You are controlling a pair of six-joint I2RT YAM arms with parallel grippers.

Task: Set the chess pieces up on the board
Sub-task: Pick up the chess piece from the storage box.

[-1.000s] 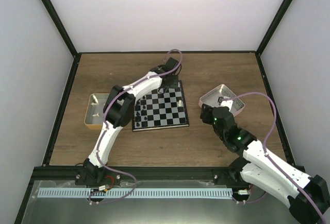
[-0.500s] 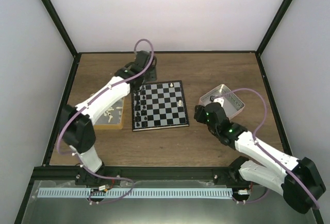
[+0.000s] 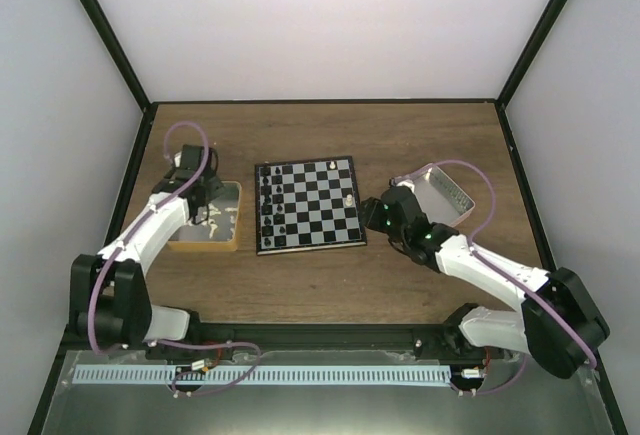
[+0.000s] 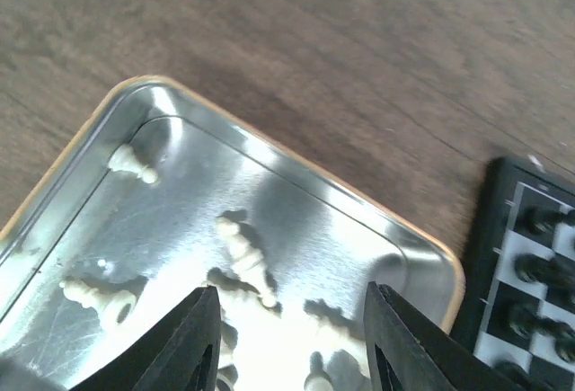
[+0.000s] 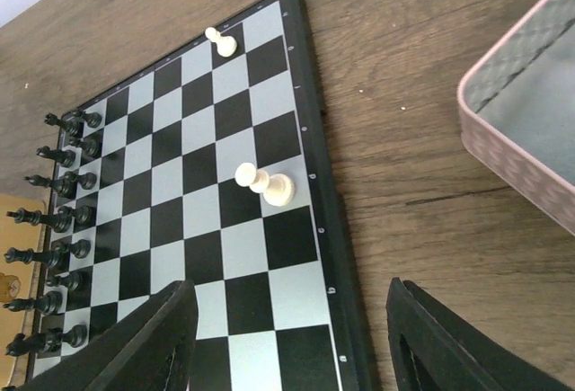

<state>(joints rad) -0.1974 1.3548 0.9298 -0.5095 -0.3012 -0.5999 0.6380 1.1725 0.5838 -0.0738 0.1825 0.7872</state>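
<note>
Filling two files of the board [image 3: 308,205], the black pieces [image 3: 270,203] look done; only two cream pieces [image 5: 265,184] are on it, the rest lie in the tan tray [image 4: 296,173]. Spread and empty, the left gripper [image 4: 289,319] hangs above them, the right gripper [image 5: 287,310] over the board's edge.

A: What colours, then?
B: White shells, black joints, on both the left arm [image 3: 150,235] and right arm [image 3: 490,270]; a lilac cable [image 3: 186,127] loops along each.
A: Lights?
B: On the right one, green dots [image 3: 427,236] (tiny). The left gripper [image 4: 292,319] has black fingers [image 4: 189,346].
</note>
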